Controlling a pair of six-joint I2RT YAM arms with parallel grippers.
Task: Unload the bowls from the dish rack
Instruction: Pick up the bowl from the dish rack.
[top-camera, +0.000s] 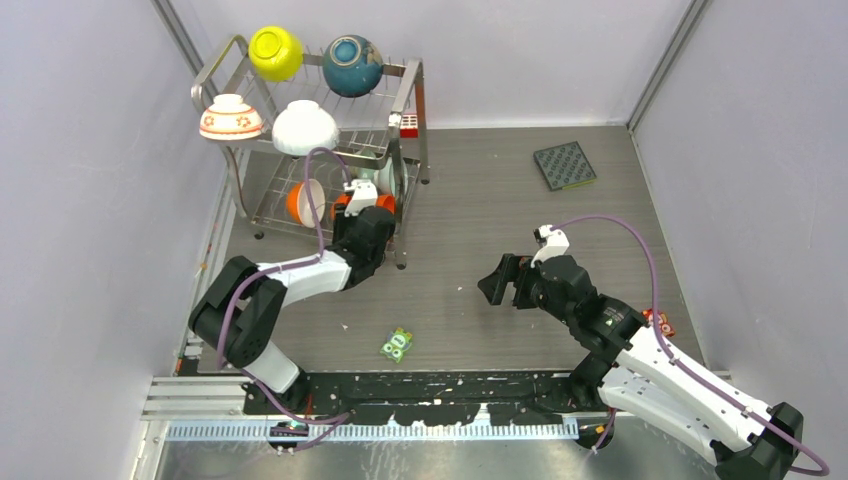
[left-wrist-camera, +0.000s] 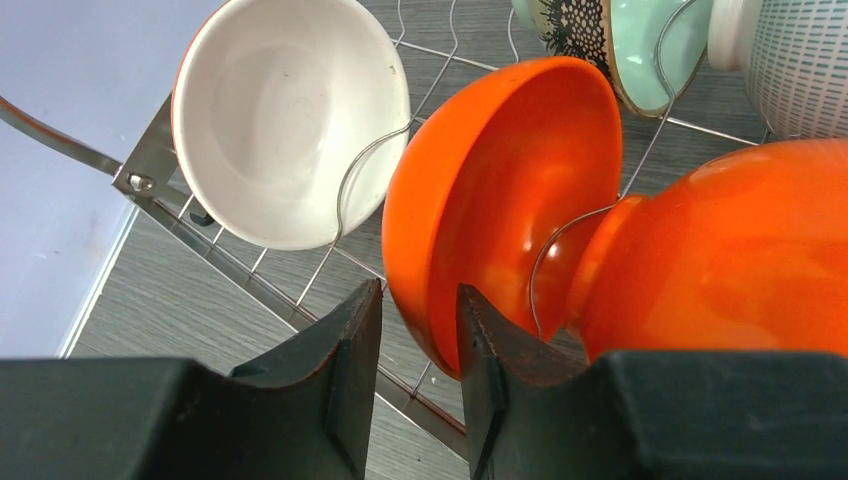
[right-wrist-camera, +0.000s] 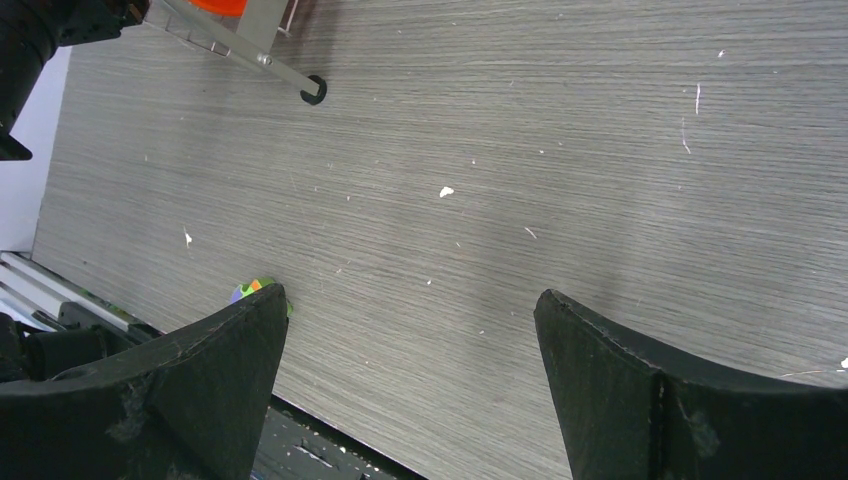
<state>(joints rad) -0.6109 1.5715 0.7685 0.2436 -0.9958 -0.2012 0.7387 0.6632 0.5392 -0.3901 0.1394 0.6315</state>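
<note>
Orange bowl (left-wrist-camera: 500, 200) is standing on edge in the lower tier of the dish rack (top-camera: 410, 100), propped between upright wires. In the top view the rack is sitting at 10 o'clock on the table (top-camera: 480, 200).

- Neighbours, left wrist view: white-lined bowl (left-wrist-camera: 290, 120) at 10 o'clock of it, second orange bowl (left-wrist-camera: 740, 260) touching or nearly touching at 3 o'clock, pale green bowl (left-wrist-camera: 640, 50) at 1 o'clock.
- Upper tier is carrying four more: yellow-green bowl (top-camera: 275, 52), teal-blue bowl (top-camera: 352, 65), flowered bowl (top-camera: 231, 117), plain white bowl (top-camera: 304, 127).
- Left gripper (left-wrist-camera: 420, 310) is reaching into the lower tier from 6 o'clock. Its fingers (left-wrist-camera: 340, 350) are standing narrowly apart astride the orange bowl's lower rim, one inside, one outside. Whether they are pressing it yet, I cannot tell.
- Right gripper (top-camera: 503, 283) is hanging over bare table at 4 o'clock of the rack, jaws wide apart, nothing between them.

Judgement: the step in hand is taking hold of the first lower-tier bowl; no bowl is lying on the table, so unloading is only beginning. Next move is calling for a firm pinch on the rim, then a lift up and toward 6 o'clock, clearing the wire that is crossing the bowl's face and not dragging the neighbouring orange bowl along.
</note>
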